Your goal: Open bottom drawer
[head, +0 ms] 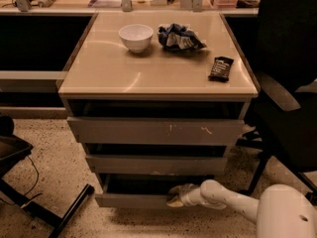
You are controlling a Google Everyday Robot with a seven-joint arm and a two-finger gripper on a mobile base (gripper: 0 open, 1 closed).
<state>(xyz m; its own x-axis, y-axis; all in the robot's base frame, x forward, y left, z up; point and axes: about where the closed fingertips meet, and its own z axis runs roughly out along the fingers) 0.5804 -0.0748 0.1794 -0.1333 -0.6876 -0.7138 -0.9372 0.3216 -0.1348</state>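
Camera view: gripper (176, 196) at bottom drawer (131, 201)

A white bowl (135, 36), a crumpled blue bag (179, 37) and a dark snack bar (220, 68) lie on the cabinet top (124, 76). Below, lowest of three grey fronts, sits the bottom drawer near the floor. The gripper meets its upper edge, right of centre; spread or pressed together, cannot tell.

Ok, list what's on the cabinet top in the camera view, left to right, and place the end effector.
White bowl → crumpled blue bag → dark snack bar. The end effector is below, at the bottom drawer, right of its centre.
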